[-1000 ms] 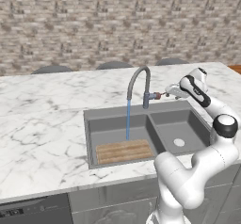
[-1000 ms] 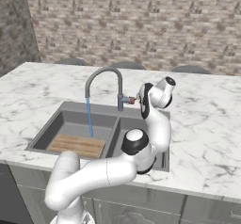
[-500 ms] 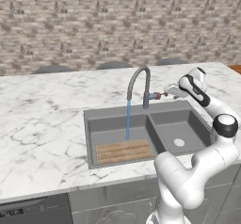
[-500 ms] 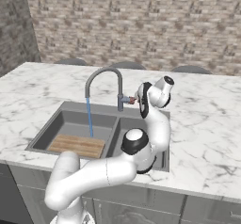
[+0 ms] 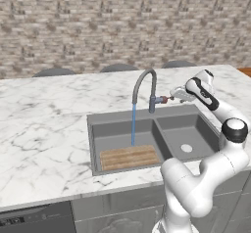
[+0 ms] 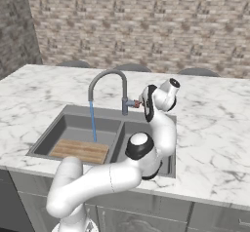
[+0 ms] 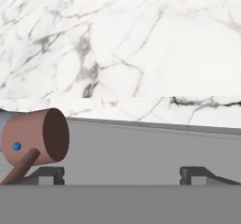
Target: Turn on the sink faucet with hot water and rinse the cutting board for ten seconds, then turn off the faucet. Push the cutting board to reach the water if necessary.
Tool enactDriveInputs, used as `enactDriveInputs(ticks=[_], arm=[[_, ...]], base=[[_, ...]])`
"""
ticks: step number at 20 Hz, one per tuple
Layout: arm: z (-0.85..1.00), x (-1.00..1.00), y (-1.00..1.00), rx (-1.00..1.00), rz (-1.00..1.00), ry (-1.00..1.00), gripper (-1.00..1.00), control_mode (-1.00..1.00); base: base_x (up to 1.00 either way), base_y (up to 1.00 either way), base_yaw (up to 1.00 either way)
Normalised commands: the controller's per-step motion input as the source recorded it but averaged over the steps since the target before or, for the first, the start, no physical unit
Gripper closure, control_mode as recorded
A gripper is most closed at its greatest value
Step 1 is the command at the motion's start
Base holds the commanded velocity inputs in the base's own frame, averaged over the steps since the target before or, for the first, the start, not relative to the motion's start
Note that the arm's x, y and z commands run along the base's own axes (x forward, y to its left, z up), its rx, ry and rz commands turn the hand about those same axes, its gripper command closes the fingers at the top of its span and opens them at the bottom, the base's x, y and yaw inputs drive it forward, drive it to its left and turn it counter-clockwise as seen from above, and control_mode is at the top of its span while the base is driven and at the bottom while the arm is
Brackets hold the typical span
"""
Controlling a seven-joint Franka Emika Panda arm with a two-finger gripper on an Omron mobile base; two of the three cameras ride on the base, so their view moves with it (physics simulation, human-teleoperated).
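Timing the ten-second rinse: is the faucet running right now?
On. A thin blue stream of water falls from the sink faucet spout into the left basin, behind the cutting board.

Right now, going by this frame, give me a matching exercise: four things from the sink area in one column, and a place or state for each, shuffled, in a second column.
Things:
1. cutting board
2. water
3. round pale drain
4. gripper

Places or states:
A. at the faucet's reddish side lever
B. in the bottom of the right basin
C. lying flat at the front of the left basin
D. running down from the spout into the left basin

Pairs: 1-C, 2-D, 3-B, 4-A
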Motion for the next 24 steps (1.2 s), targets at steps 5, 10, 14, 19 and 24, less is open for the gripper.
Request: enactDriveInputs(ticks=[5, 10, 14, 19, 24], arm=[[-0.04, 0.00, 0.29, 0.00, 0.00, 0.00, -1.00, -1.00], [-0.10, 0.00, 0.41, 0.00, 0.00, 0.00, -1.00, -1.00], [-0.11, 0.00, 0.45, -0.01, 0.00, 0.00, -1.00, -1.00], [-0.11, 0.00, 0.48, -0.01, 0.00, 0.00, -1.00, -1.00], [-0.12, 0.00, 0.50, -0.01, 0.00, 0.00, -1.00, -1.00]], base=[[0.00, 0.00, 0.00], [0.00, 0.00, 0.00], [0.00, 0.00, 0.00], [0.00, 0.00, 0.00], [0.00, 0.00, 0.00]])
